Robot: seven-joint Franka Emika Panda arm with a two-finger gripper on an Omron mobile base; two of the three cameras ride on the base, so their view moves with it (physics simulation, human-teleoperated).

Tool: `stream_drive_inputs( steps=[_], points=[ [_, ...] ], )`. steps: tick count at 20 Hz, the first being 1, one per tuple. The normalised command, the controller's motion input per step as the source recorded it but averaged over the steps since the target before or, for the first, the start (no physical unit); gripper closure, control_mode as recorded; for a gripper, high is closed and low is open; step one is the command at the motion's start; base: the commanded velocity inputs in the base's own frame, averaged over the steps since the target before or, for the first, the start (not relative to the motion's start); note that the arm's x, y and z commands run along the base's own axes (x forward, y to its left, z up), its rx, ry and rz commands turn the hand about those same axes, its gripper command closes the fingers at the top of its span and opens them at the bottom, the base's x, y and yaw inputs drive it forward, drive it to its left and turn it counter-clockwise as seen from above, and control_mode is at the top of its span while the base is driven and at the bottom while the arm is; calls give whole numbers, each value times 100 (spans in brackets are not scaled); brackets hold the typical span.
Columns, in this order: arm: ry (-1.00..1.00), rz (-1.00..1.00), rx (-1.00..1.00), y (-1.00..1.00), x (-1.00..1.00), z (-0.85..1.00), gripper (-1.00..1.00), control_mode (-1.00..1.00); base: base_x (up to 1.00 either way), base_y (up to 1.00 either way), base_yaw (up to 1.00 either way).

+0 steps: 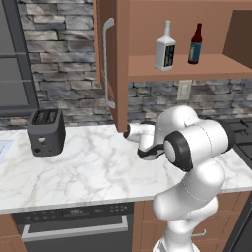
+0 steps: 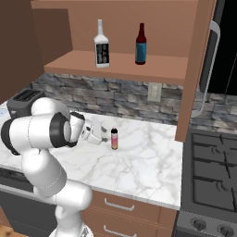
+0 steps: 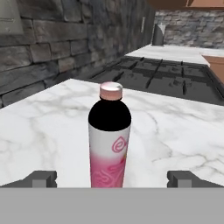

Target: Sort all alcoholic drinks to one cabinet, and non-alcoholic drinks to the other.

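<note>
standing upright on the marble table (image 2: 148, 162), the small pink bottle (image 2: 114, 138) sits just in front of the hand (image 2: 98, 134), which reaches toward it low over the surface. in the hand view the pink bottle (image 3: 110, 138) rises between the two dark fingertips (image 3: 41, 178), one at each lower corner, both well clear of its sides. the hand is spread wide and has hold of nothing. the bottle has a dark upper body, a pink patterned lower part and a pale pinkish cap.

up in the open wall cabinet (image 1: 197, 66), two bottles stand on the wooden shelf (image 2: 120, 65): the whitish square-bodied bottle (image 1: 165, 48) with a long neck and black label, and, near it, the slim dark-brown bottle (image 1: 195, 45) with a red cap and blue label. both are upright and apart from each other. in the right base view the whitish bottle (image 2: 101, 45) is on the left and the brown one (image 2: 141, 45) on the right.

the cabinet door (image 1: 110, 64) hangs open with its long grey handle facing out. a dark toaster (image 1: 46, 132) stands on the table well to the left of the arm. a gas stove (image 2: 210, 180) with black grates adjoins the table on the right, and a stone wall with a pale outlet (image 2: 154, 91) runs behind.
</note>
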Motion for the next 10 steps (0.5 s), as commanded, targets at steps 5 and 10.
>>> stream_drive_inputs(
  steps=[5,10],
  points=[
    [0,0,-3,-6,2,-4,-100,-100,0,0,0],
    [0,0,-2,-2,11,-2,-100,-100,0,0,0]
  ],
)
